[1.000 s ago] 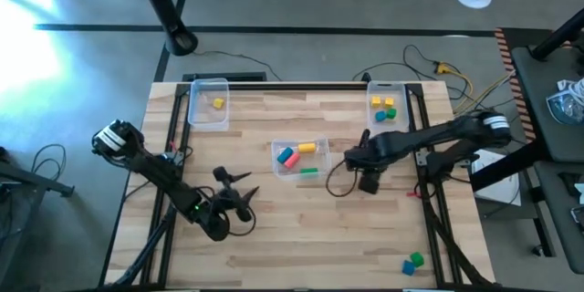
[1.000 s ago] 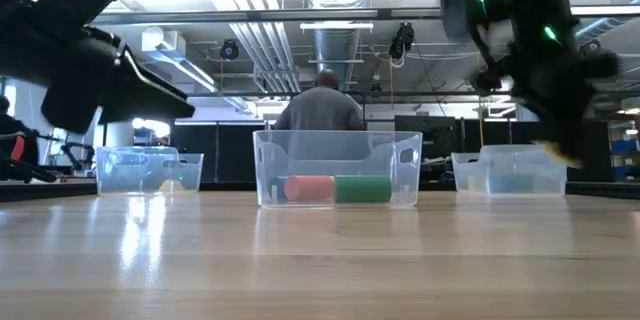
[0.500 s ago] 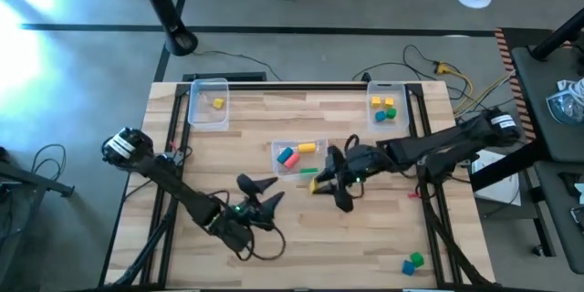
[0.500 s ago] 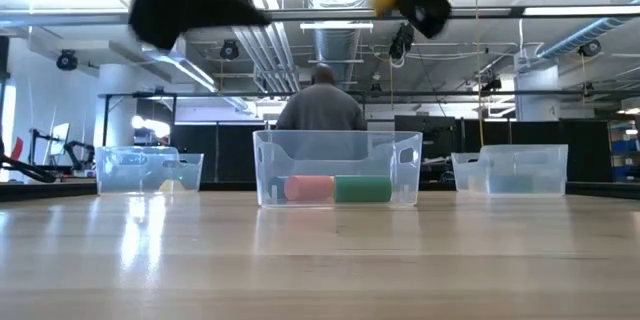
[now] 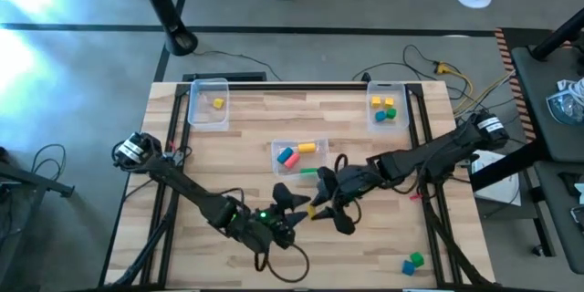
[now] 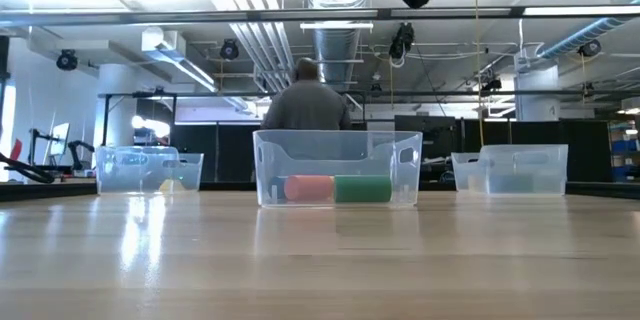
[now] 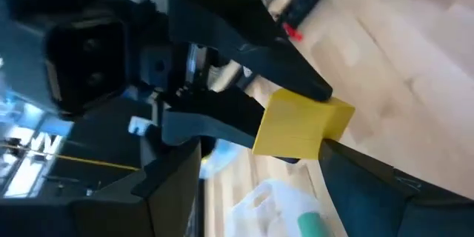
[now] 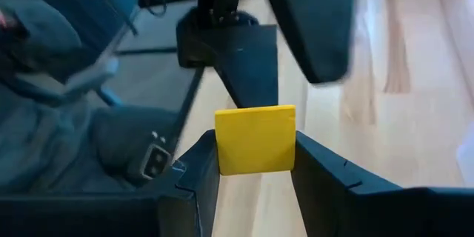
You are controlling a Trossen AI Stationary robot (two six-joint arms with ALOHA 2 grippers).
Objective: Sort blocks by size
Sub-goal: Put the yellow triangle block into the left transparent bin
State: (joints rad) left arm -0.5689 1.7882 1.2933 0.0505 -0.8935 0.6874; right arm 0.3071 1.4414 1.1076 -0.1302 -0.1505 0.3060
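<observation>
I have the right gripper [image 5: 321, 208] clamped on a yellow block [image 8: 255, 139] above the table's middle, meeting the spread, empty left gripper [image 5: 294, 203], I judge for a handover.

Right claw [image 5: 321, 208] holds block [image 5: 318, 210] just front of centre bin [image 5: 278, 164]; left claw [image 5: 294, 203] beside, perhaps touching.

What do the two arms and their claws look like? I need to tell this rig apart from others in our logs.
Both arms are dark, slender and jointed, each with a white-banded collar at its outer end. Thin black cables loop off them. The left claw shows a small green light nearby; the right claw has two black wedge-shaped fingers.
</observation>
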